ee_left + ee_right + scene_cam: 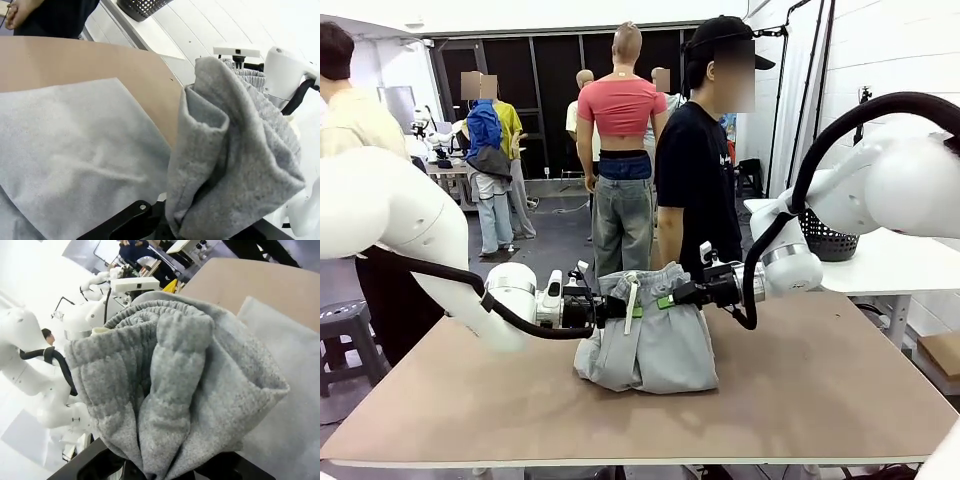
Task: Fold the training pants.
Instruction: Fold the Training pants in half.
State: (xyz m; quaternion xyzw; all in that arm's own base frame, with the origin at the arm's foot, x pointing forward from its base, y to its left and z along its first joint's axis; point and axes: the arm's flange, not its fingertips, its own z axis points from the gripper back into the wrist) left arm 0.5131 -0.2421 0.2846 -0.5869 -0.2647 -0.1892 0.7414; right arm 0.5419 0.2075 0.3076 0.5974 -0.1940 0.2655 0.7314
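Observation:
The light grey training pants [645, 340] hang bunched over the middle of the brown table, their waistband lifted between both arms and the lower part resting folded on the tabletop. My left gripper [632, 310] is shut on the waistband's left end, with the white drawstring [631, 300] dangling beside it. My right gripper [665, 300] is shut on the right end. In the left wrist view a thick fold of grey fabric [235, 165] sits in the jaws, with flat cloth below. The right wrist view shows the gathered waistband [170, 380] clamped between the fingers.
A person in a black shirt [698, 180] stands at the table's far edge just behind the pants. A black mesh basket [825, 240] sits on a white table at the right. Bare brown tabletop [820, 380] lies around the pants.

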